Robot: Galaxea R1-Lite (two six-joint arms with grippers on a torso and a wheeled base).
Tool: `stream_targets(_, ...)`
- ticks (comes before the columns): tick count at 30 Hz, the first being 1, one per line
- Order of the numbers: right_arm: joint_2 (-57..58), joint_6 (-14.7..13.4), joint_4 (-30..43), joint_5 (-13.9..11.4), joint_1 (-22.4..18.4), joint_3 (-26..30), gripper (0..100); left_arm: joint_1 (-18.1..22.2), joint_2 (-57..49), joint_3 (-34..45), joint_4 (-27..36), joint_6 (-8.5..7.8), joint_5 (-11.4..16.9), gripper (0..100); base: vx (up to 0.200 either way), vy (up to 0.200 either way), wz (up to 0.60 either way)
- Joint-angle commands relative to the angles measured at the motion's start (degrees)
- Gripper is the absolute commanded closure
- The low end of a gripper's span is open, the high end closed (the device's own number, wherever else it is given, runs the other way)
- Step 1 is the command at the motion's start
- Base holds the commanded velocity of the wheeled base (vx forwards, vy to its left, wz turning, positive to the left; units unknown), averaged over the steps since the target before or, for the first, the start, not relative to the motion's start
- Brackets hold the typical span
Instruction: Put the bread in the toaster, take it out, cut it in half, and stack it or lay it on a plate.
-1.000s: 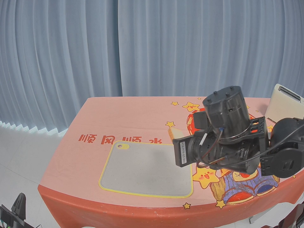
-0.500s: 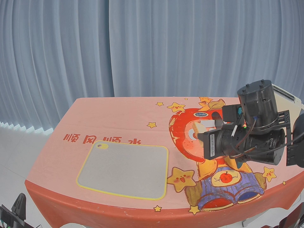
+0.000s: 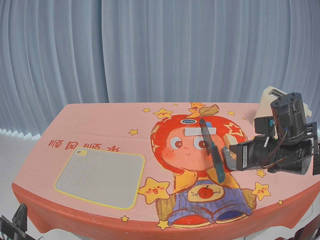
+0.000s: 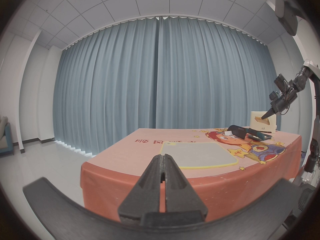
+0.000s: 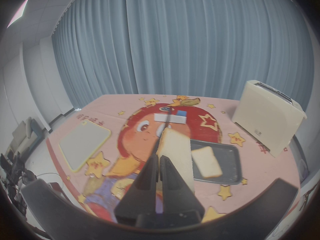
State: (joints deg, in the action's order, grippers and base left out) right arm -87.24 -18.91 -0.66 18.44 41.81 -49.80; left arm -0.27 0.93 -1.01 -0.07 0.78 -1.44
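Pinching a bread slice in the right gripper beside the tray, second slice flat inside. Pressing the left gripper together.

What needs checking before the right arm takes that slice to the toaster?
1. Bread held in right gripper: ok, gripper shut on it.
2. Toaster upright on the table: ok.
3. Toaster slots empty: cannot tell, insides hidden.
4. Knife off the path: ok, standing blade upright in the white block on the side away from the toaster.
5. Left gripper clear: ok, shut, off the table's edge.
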Motion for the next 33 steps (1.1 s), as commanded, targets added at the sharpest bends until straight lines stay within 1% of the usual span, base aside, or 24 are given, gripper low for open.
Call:
stream_targets(1,0.40,0.98,-0.13,0.01,-1.82,1.72,100,0.00,-0.31,1.01,-0.01,0.10,0.03,100,0.000,-0.200,0.00)
stream_targets(5,-0.04,2.74,-0.84,-0.08,-2.70,4.62,100,0.00,-0.22,1.01,-0.01,0.10,0.03,100,0.000,0.000,0.00)
stream_targets(12,-2.32,2.91,-0.84,-0.16,-2.18,5.41,100,0.00,-0.22,1.01,-0.01,0.01,0.12,100,0.000,0.000,0.00)
stream_targets(19,-6.54,3.18,-1.10,-0.08,-2.09,4.45,100,0.00,-0.31,1.01,-0.01,0.10,0.12,100,0.000,0.000,0.00)
stream_targets(27,-10.23,3.35,-1.01,-0.08,-3.32,1.55,100,0.00,-0.22,1.01,-0.01,0.01,0.03,100,0.000,0.000,0.00)
stream_targets(29,-10.59,3.70,-1.01,-0.08,-3.32,1.37,100,0.00,-0.31,1.01,-0.10,0.01,0.03,100,0.000,0.000,0.00)
stream_targets(30,-10.85,4.41,-1.10,-0.08,-3.49,1.11,100,0.00,-0.31,1.01,-0.01,0.01,0.03,100,0.000,0.000,0.00)
stream_targets(33,-11.38,4.85,-1.01,-0.08,-4.20,0.76,100,0.00,-0.22,1.01,-0.01,0.10,0.03,100,0.000,0.000,0.00)
